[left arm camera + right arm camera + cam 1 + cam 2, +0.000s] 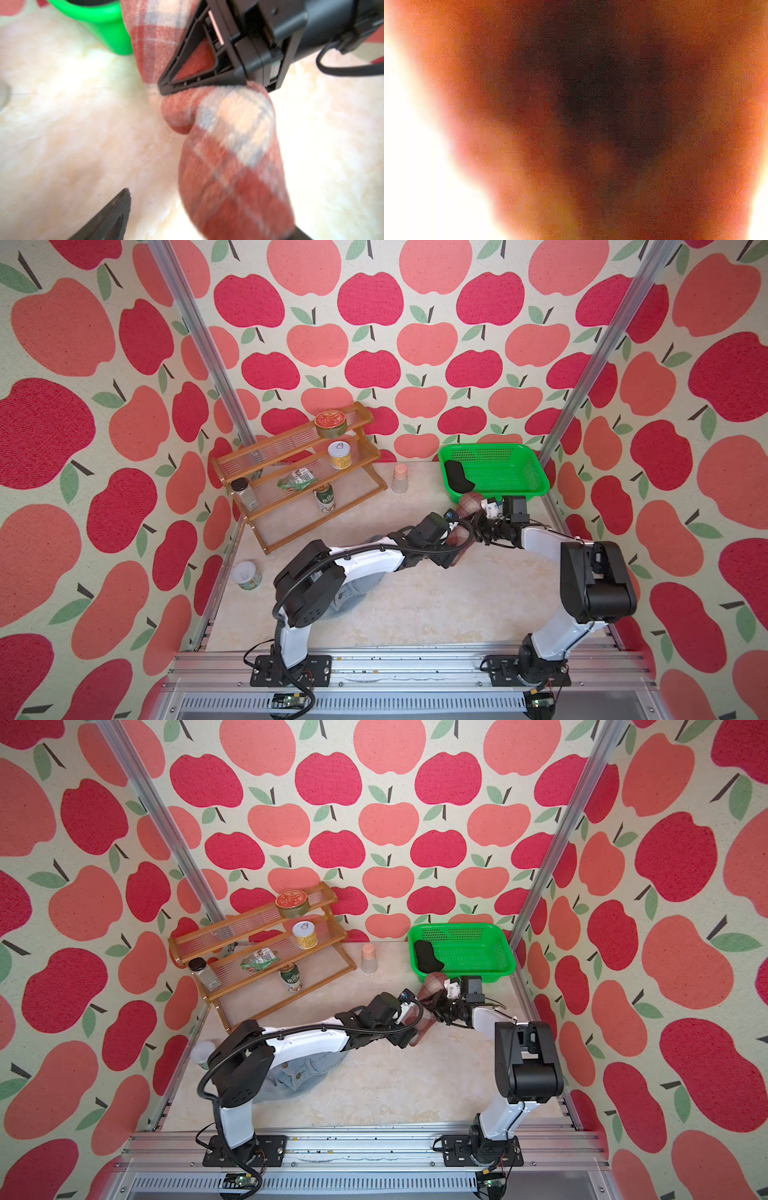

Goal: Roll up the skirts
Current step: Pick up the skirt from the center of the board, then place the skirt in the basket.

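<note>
denim skirt (pixel 299 1073): lies flat on the bench (pixel 415 605), well short of the green basket (pixel 498 446) and off to its left; the left arm hides half of it from you.
left pincer (pixel 212 209): your jaws stand spread on either side of the roll's near end, short of the basket; the one you see best is clear of the cloth.
plaid skirt (pixel 228 155): rolled into a tube, its far end just at the basket's front wall. You cannot tell whether it rests on the bench.
right pincer (pixel 478 526): pinching the plaid skirt mid-length, just in front of the basket; the cloth dents under it. Its wrist view gives you only red-orange blur.
black skirt (pixel 457 479): bundled inside the basket, against its left wall.
wooden rack (pixel 299 472): left of the basket, by the back wall, with a red-topped tin (pixel 330 425) on its top step.
</note>
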